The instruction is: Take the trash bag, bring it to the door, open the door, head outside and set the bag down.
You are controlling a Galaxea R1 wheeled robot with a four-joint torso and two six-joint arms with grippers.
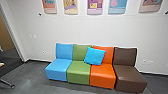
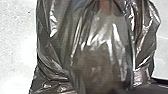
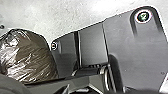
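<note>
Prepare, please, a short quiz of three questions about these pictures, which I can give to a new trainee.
1. Multiple choice: in the head view, what colour is the seat furthest to the picture's right?
A) blue
B) brown
C) green

2. True or false: the bag in the left wrist view is white.

3. Fill the gap: the cushion leans across the backs of the green seat and the ____ seat.

Key: 1: B. 2: False, the bag is dark and shiny. 3: orange.
</note>
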